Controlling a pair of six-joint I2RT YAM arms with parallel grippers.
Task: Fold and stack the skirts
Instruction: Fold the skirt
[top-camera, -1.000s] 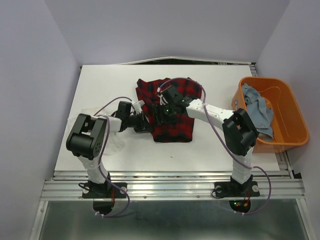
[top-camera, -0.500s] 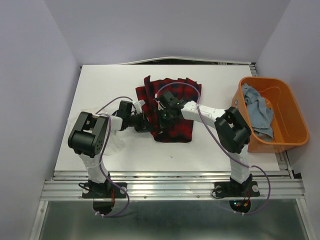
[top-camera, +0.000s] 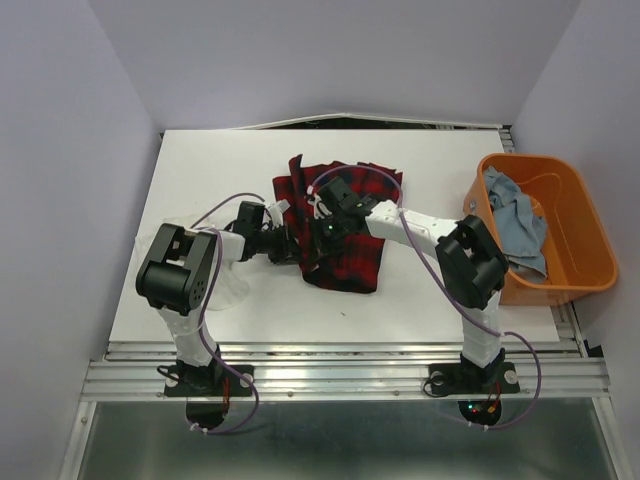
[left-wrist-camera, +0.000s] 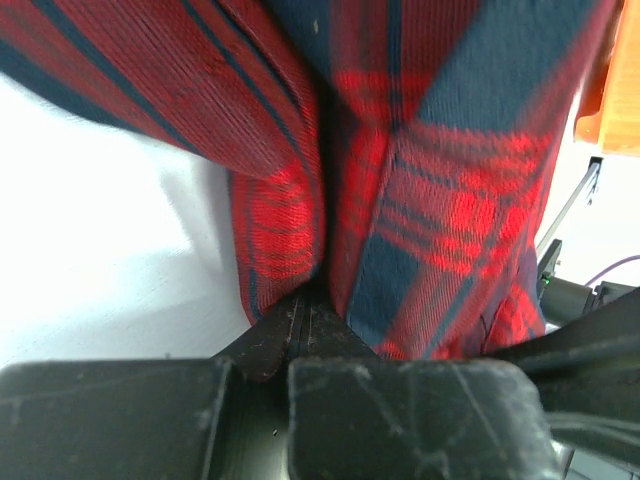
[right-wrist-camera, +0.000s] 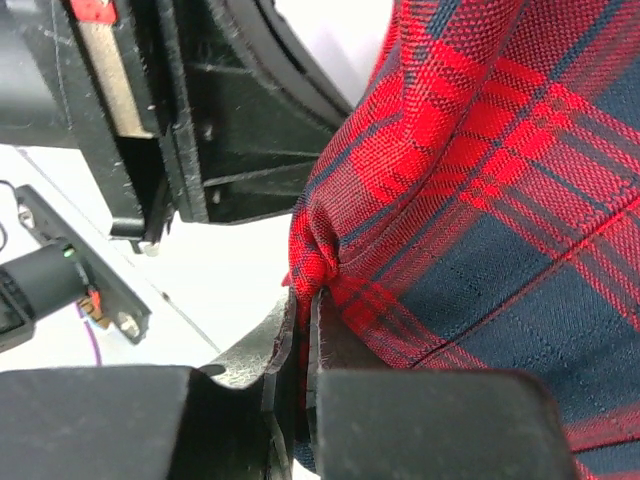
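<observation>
The red-and-black plaid skirt (top-camera: 350, 215) lies bunched mid-table. My left gripper (top-camera: 293, 250) is shut on its left edge; in the left wrist view the plaid cloth (left-wrist-camera: 440, 190) rises straight out of the closed jaws of the left gripper (left-wrist-camera: 305, 300). My right gripper (top-camera: 318, 238) is shut on a pinched fold of the same plaid skirt (right-wrist-camera: 500, 190), close beside the left one. That pinch sits between the tips of the right gripper (right-wrist-camera: 303, 300). A thin white skirt (top-camera: 232, 288) lies under the left arm. The light blue denim skirt (top-camera: 515, 220) sits in the tub.
An orange plastic tub (top-camera: 590, 282) stands at the table's right edge beside the right arm. The left gripper's black body (right-wrist-camera: 200, 120) fills the upper left of the right wrist view, very near the right fingers. Walls close in on three sides of the table.
My right gripper has shut on the plaid skirt's left edge and shifted slightly left. The skirt's near part is now shifted slightly to the front and left, and skewed. The left arm has barely moved.
</observation>
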